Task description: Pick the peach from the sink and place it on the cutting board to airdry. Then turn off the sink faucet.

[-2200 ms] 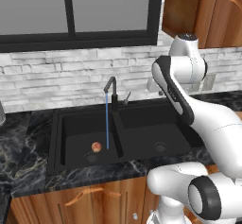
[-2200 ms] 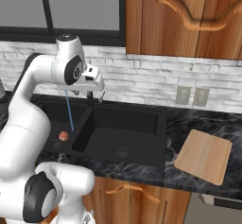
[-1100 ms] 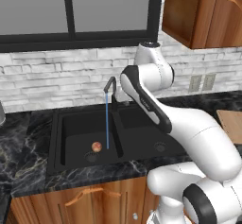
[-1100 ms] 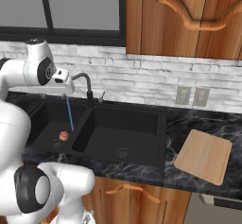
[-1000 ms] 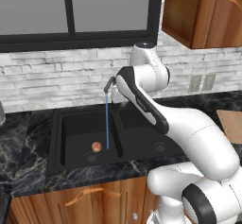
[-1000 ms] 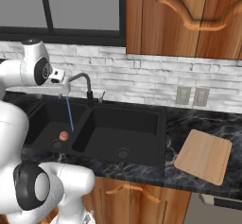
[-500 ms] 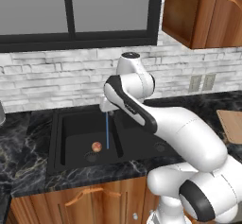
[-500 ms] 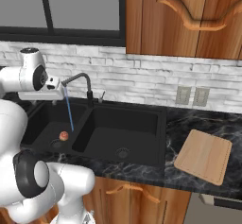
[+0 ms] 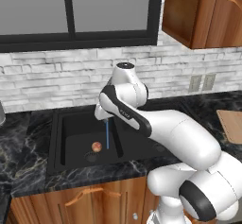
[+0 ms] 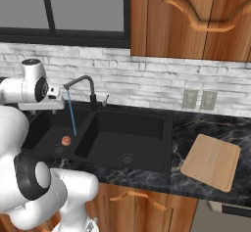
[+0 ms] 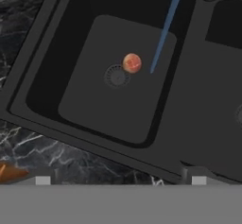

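1. Peach lies in the sink's left basin, touching the round drain, upper middle of the hand view.
2. Water stream runs from the faucet; not shut off.
3. Cutting board, lower right of the right base view, bears nothing.
4. Gripper hangs above the basin, fingertips wide apart, holding nothing.
5. By my judgement, both steps remain.
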